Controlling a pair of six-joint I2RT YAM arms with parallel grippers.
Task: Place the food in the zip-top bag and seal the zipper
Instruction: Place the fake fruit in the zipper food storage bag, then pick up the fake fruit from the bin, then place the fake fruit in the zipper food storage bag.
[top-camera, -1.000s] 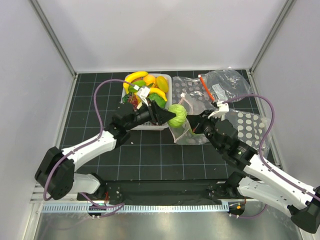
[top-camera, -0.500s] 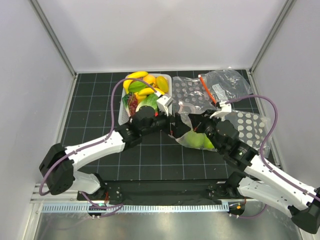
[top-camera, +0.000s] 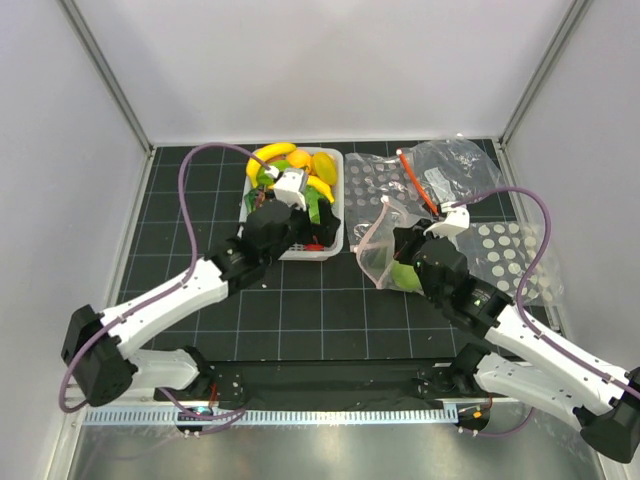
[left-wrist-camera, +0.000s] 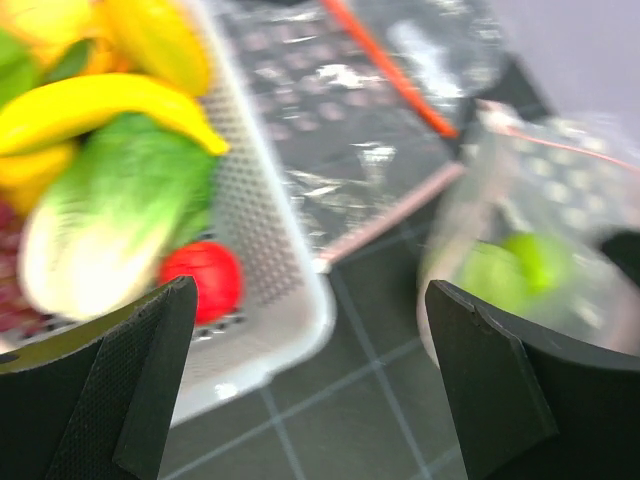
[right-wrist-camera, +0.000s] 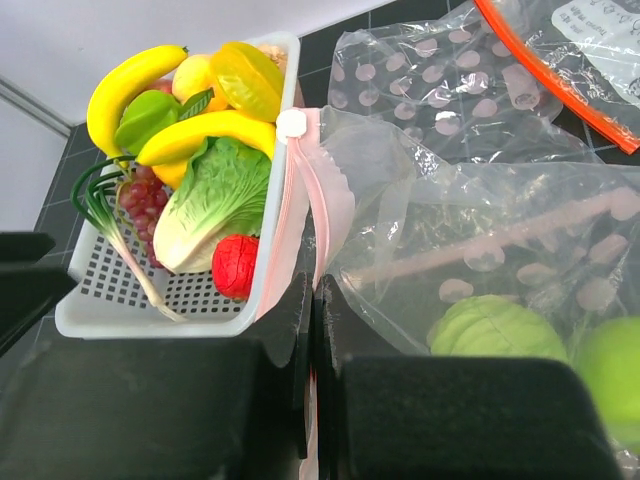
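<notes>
View: top external
L gripper (top-camera: 322, 224): jaws wide apart, empty; over near corner of basket (top-camera: 338, 185).
R gripper (top-camera: 398, 240): jaws closed on mouth edge of zip-top bag (top-camera: 385, 262); edge held up, mouth facing basket.
Zipper (top-camera: 371, 232): pale pink strip, curved, not sealed.
Green pieces (top-camera: 405, 277): inside bag, low, next to R wrist.
Other bag (top-camera: 440, 165): clear w/ orange-red strip; farther back, not in use.

View: left wrist
Jaws: one finger at each frame edge, wide gap, nothing btwn.
Lettuce (left-wrist-camera: 110, 220): in basket, under a banana (left-wrist-camera: 100, 105).
Red piece (left-wrist-camera: 200, 282): touching lettuce, against basket wall.
Bag: beside basket, blurred; green shows through film.

View: right wrist
Jaws: pressed together, pink zipper pinched btwn them.
Slider (right-wrist-camera: 291, 123): white tab at far end of strip, near basket rim.
Bag interior: two green pieces seen through film, side by side.
Basket contents: bananas, lettuce, red piece, grapes (right-wrist-camera: 140, 200), other yellow items.

Progress (est.)
Done: two green pieces bagged; mouth held open for loading.
Left: most of the food remains in basket; after that, close mouth & run zipper shut.
Stage: early; L gripper looks placed for a next pick, prob. lettuce or red piece.
</notes>
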